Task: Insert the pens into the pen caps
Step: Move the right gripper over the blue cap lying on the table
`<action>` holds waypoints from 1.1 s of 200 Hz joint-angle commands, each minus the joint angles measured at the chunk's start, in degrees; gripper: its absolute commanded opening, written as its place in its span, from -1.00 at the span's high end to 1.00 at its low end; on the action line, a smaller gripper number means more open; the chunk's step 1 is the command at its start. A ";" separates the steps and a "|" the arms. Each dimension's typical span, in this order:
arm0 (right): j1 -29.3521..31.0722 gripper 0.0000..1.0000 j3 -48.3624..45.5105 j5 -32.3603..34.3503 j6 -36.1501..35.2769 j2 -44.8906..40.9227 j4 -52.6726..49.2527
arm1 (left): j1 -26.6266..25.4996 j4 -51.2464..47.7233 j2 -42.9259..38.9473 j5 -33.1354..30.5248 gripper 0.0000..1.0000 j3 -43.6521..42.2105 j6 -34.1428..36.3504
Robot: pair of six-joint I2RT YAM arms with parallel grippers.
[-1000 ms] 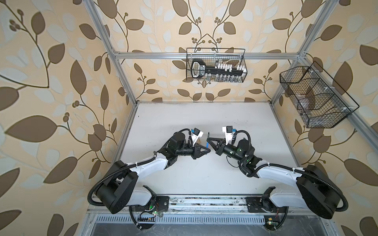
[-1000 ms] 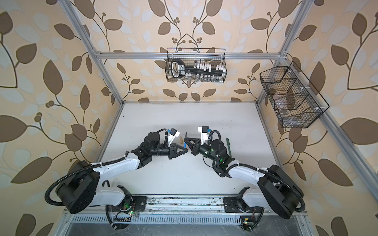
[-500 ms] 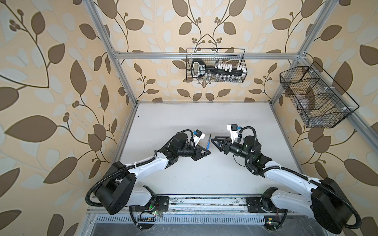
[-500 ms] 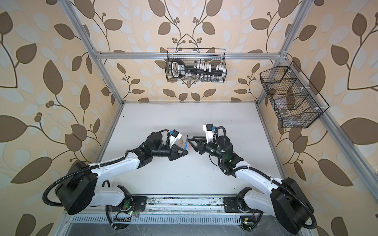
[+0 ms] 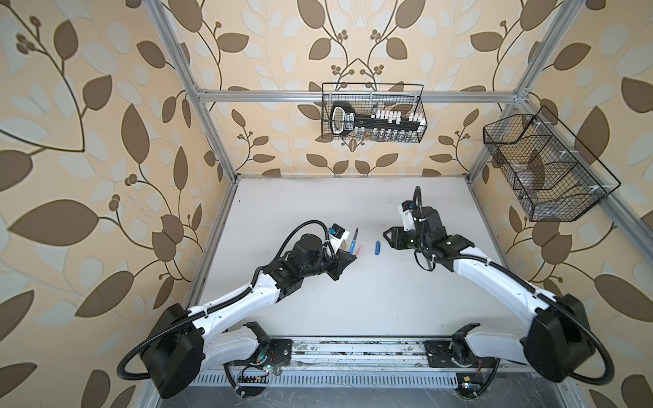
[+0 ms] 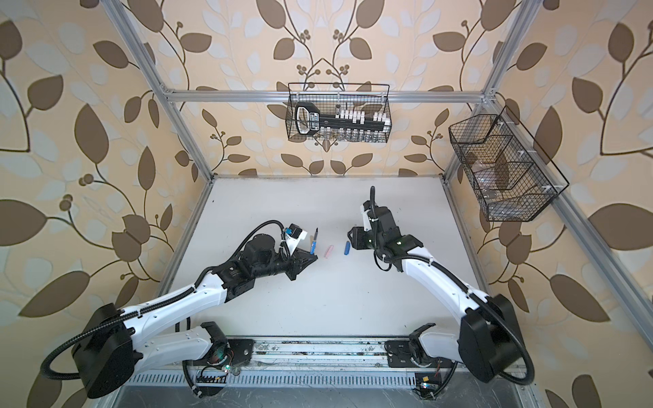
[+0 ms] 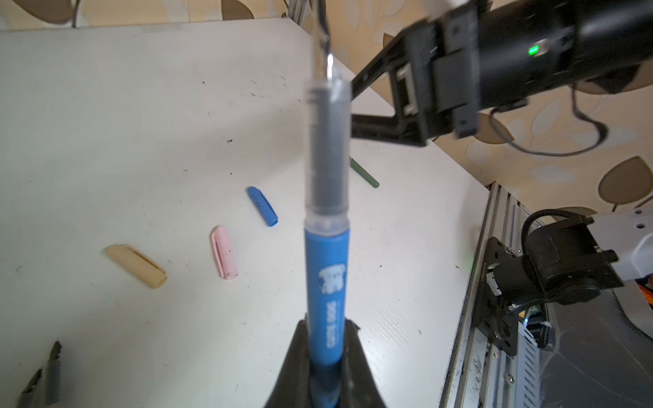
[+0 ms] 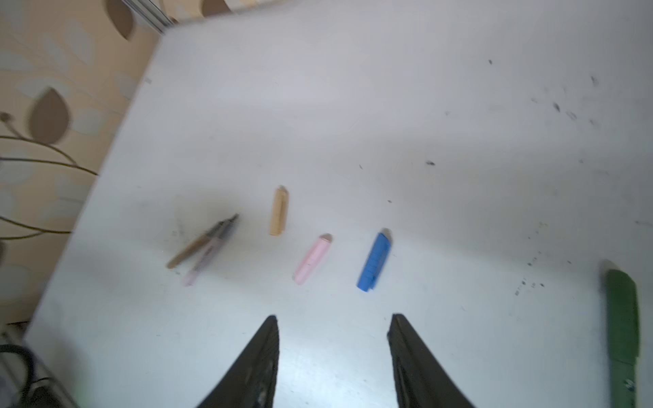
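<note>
Now we see left tool [image 7: 325,330] pinching blue pen [image 7: 327,275]; right tool [image 8: 334,318] spread, empty, just right of blue cap [image 8: 374,261]. We fear cap skidding away if tool clips it.

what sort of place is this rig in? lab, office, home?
Most likely a lab robot cell, not a home: a left arm and right arm bolted at a white table, boxed in by an aluminium frame with leaf-print wall panels and a hung wire basket.

There are four pens [image 7: 327,282] [image 8: 192,248] [image 8: 210,252] [image 8: 623,318], three loose caps [image 8: 279,212] [image 8: 312,259] [image 8: 374,261] and two wire baskets [image 5: 406,136] [image 5: 565,208].
</note>
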 commanded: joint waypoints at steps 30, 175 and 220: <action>0.28 -0.01 11.84 4.10 -8.30 17.47 -14.15 | -0.67 1.21 0.72 1.95 1.00 0.40 1.76; 4.16 0.01 21.78 3.82 -9.94 33.61 -13.77 | -1.13 0.71 1.73 1.78 1.00 0.78 2.40; 4.51 0.04 22.71 1.84 -11.25 34.99 -13.53 | -1.10 0.67 1.91 1.69 1.00 0.79 2.46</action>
